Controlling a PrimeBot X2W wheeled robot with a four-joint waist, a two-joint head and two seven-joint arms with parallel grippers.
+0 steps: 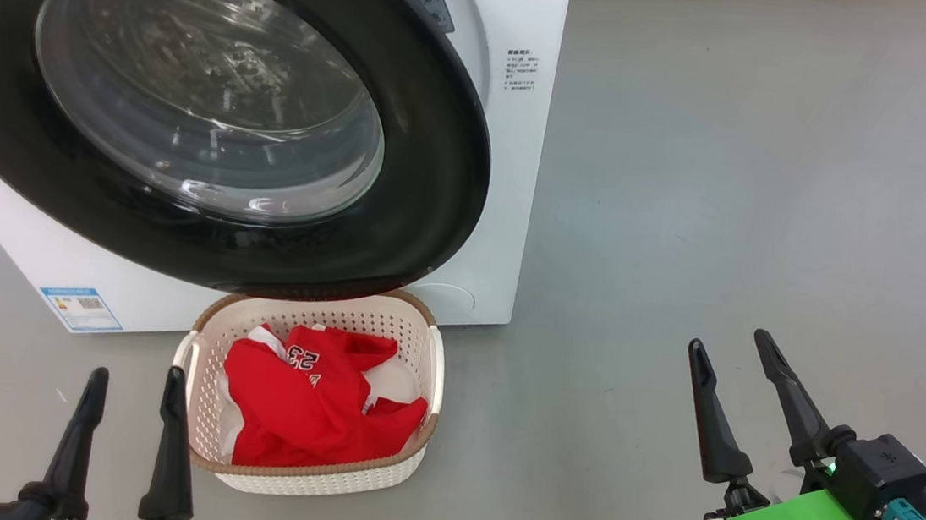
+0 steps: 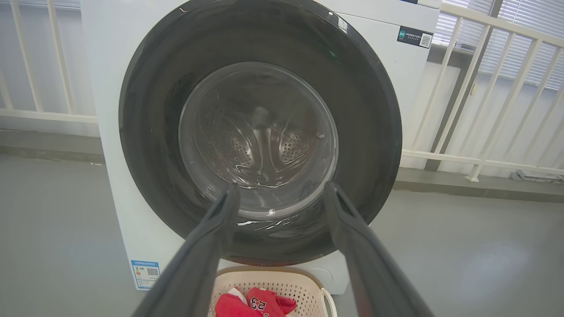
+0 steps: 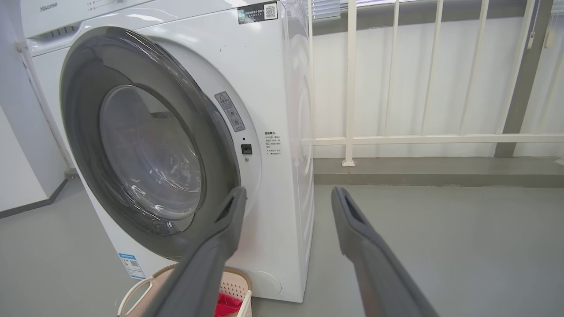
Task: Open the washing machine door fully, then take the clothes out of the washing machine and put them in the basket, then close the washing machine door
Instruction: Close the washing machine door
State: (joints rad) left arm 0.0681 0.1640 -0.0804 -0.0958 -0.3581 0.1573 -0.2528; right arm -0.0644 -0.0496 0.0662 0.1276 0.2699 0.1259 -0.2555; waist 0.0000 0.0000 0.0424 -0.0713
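Clothes point(image 1: 304, 415) lie in the basket point(image 1: 436, 368), the door covers the opening, and both grippers are spread wide and empty

The basket sits on the floor just in front of the washing machine point(image 1: 510, 214), under the lower rim of the washing machine door point(image 1: 438, 164). The left gripper point(image 1: 138, 373) hangs just beside the basket, facing the door glass squarely. The right gripper point(image 1: 728, 338) is well off to the right over bare floor. In the right wrist view the latch hole point(image 3: 246, 149) shows just past the door's right edge, so the door may not be latched, though I cannot tell. If a last push is needed, that free edge lies ahead and left of the right gripper, the nearer arm
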